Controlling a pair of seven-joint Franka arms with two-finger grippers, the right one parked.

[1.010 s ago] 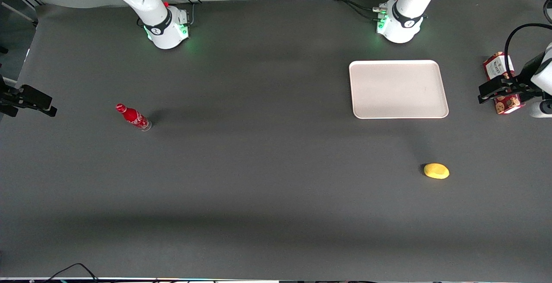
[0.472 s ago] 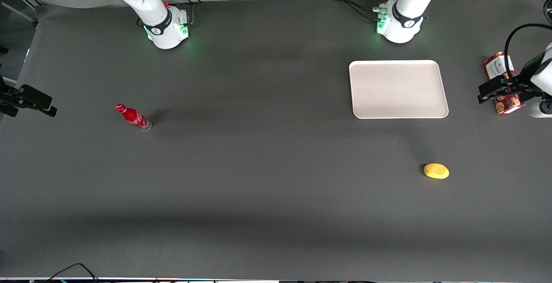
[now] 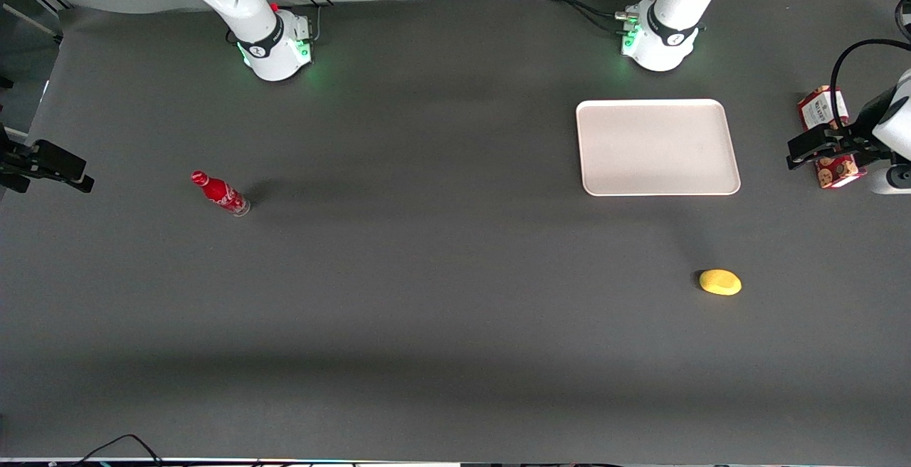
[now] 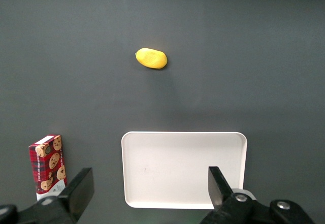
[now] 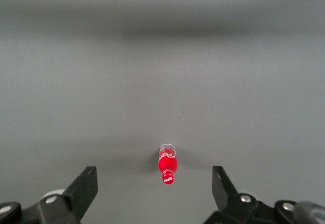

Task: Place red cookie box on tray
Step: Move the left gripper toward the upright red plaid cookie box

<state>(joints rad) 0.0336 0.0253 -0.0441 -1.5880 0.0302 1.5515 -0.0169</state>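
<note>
The dark grey bench (image 3: 427, 296) carries everything, and most of its cloth lies bare. The next largest thing is the tray (image 3: 657, 147), pale pink with a low rim, lying flat toward the working arm's end and holding nothing.

Taking the tray as the centre of a clock face in the front view, the red cookie box (image 3: 825, 136) lies out at 3 o'clock, well apart from the tray's rim and close to the edge of that view. The left arm's gripper (image 3: 829, 150) hangs over the box there, its black body crossing the carton's middle. In the left wrist view the fingers (image 4: 81, 191) stand wide apart and hold nothing, and the box (image 4: 49, 163) shows just outside one of them, not between the pair, while the tray (image 4: 184, 168) fills the gap. So the box looks ungrasped and seems to rest on the bench.

The step in hand, as I judge it, is the approach for the pick. The next move calls for shifting the gripper sideways until the carton sits between the fingers, turning them across its narrow width, lowering, then closing. After that comes a short carry toward 9 o'clock onto the tray.

Smaller things lie off that path: a yellow lemon (image 3: 720, 282) at about 5 o'clock from the tray, and a red bottle (image 3: 220, 193) far out toward the parked arm's end.
</note>
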